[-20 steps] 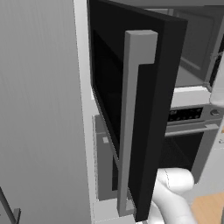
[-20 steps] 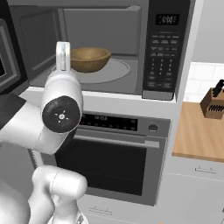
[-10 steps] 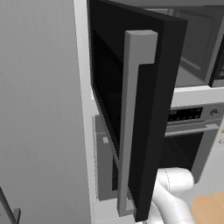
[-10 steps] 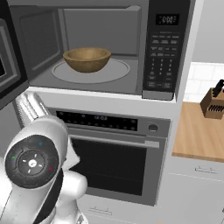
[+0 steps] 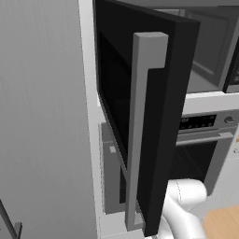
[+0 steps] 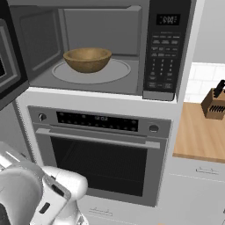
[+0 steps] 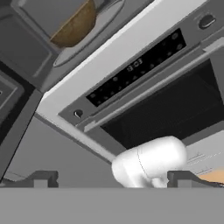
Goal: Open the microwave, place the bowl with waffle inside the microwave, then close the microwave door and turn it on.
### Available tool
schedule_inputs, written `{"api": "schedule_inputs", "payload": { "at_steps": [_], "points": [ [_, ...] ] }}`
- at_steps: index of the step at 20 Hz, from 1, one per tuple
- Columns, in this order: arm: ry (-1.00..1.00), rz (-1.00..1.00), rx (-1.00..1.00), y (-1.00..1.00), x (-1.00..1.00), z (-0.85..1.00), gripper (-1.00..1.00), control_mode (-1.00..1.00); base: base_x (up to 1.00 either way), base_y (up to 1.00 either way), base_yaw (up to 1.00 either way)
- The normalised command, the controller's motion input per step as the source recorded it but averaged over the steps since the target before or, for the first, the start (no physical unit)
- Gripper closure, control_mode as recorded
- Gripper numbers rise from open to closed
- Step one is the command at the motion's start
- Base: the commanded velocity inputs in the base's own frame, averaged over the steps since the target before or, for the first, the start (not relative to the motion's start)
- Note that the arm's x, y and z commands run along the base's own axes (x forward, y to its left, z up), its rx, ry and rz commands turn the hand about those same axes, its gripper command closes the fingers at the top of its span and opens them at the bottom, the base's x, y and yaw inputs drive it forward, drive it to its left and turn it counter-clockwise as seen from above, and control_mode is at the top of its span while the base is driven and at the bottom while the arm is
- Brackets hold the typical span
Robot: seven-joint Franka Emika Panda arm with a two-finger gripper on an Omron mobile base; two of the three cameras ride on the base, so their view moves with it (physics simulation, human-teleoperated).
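Note:
The microwave stands open, its light grey inside in plain sight. A brown wooden bowl rests on the round turntable inside; from this angle I cannot see a waffle in it. The microwave door, a black slab with a long grey vertical handle, is swung wide toward the camera. In the hand view my gripper is open with nothing held, low down and looking up at the bowl and the door's edge.
Below the microwave is a silver-framed oven with a horizontal bar handle. The microwave keypad is right of the cavity. A wooden counter with a knife block lies at the right. A tall grey cabinet panel is on the left.
My arm has dropped from in front of the microwave opening down to the lower left of the right base view. The bowl and the door have stayed put.

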Motion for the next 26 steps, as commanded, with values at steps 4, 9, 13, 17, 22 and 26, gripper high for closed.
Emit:
{"api": "schedule_inputs", "payload": {
  "at_steps": [4,9,13,17,22,26],
  "points": [
    [-0.03,0.09,-0.27,0.33,-0.40,-0.13,-1.00,-1.00,0.00,0.00,0.00],
    [-0.07,0.02,-0.23,0.91,-0.18,-0.02,-1.00,-1.00,0.00,0.00,0.00],
    [-0.05,0.05,-0.23,0.55,-0.53,-0.02,-1.00,-1.00,0.00,0.00,0.00],
    [-0.08,0.17,-0.21,0.24,-0.84,-0.13,-1.00,-1.00,0.00,0.00,0.00],
    [-0.13,0.08,-0.03,0.02,-0.88,-0.03,-1.00,-1.00,0.00,0.00,0.00],
    [-0.18,-0.05,0.00,0.66,-0.04,0.08,-1.00,-1.00,0.00,0.00,0.00]
  ]
}}
